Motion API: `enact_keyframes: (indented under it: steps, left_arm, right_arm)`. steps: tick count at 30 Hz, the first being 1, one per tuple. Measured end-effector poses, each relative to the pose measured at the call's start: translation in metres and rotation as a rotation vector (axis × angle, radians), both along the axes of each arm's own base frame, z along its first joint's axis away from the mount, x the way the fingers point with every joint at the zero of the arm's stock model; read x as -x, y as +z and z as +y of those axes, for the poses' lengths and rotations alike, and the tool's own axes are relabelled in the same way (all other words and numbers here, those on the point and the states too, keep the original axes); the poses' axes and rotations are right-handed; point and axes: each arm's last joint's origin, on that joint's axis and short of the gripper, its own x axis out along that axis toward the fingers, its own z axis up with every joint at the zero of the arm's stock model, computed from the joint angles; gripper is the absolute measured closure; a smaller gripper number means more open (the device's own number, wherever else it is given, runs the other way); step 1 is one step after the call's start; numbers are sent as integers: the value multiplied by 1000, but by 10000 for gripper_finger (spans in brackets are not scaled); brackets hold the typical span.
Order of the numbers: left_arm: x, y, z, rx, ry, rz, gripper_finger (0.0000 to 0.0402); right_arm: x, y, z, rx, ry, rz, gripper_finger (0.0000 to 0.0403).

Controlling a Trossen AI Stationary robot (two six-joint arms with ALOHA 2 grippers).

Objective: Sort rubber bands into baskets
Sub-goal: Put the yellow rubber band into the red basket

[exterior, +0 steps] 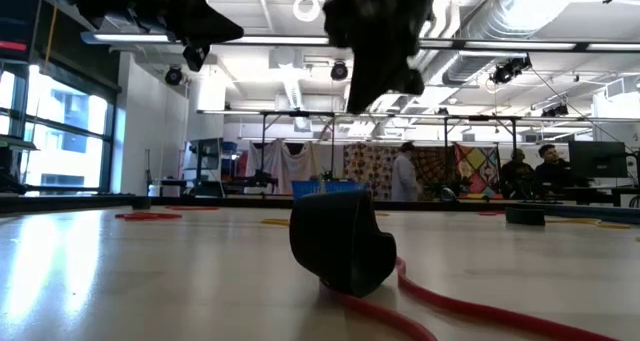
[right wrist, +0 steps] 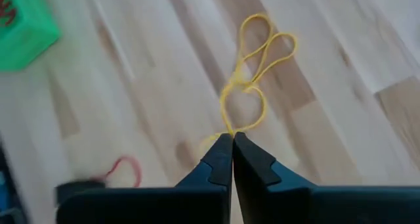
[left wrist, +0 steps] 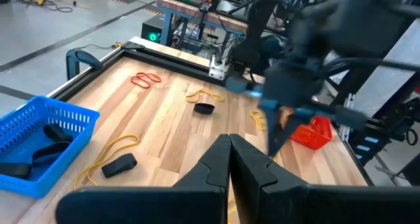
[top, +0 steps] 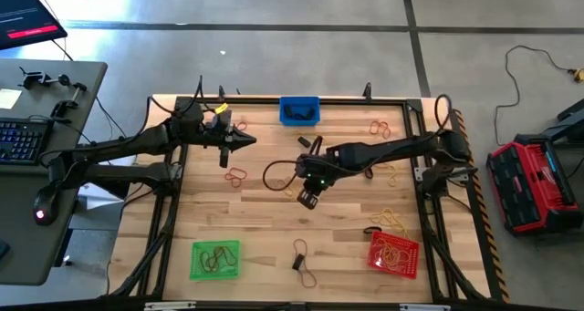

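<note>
1. Right gripper (right wrist: 232, 140) at table centre, jaws pinched on a yellow rubber band (right wrist: 252, 73) dangling from the tips.
2. Left gripper (top: 239, 140) waits far-left, jaws closed, empty.
3. Step: pickup done. Next: probably carry to the red basket (top: 394, 253), near-right, which holds yellow bands.

no legible text, labels, brands, numbers or signs anywhere

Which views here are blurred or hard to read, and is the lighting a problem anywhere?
Right wrist view: table streaked with motion blur, though the yellow rubber band at the right gripper reads clearly. Left wrist view: the other arm is smeared. Low view: arms silhouetted against bright ceiling lights; a dark band looms close. High view: even light.
</note>
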Motion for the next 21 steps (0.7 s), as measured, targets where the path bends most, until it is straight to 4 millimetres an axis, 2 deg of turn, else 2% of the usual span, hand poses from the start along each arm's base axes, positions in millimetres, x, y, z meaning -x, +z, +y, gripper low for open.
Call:
enact_keyframes:
  steps: [6, 15, 21]
  left_arm:
    - [0, 0, 0, 0, 1, 0, 401]
    - [0, 0, 0, 0, 2, 0, 401]
    - [0, 0, 0, -11, -1, 2, 401]
  right_arm:
    - [11, 37, 20, -14, 11, 104, 403]
    - [52, 100, 57, -49, -25, 308, 403]
    - [73, 118, 81, -156, -11, 351, 403]
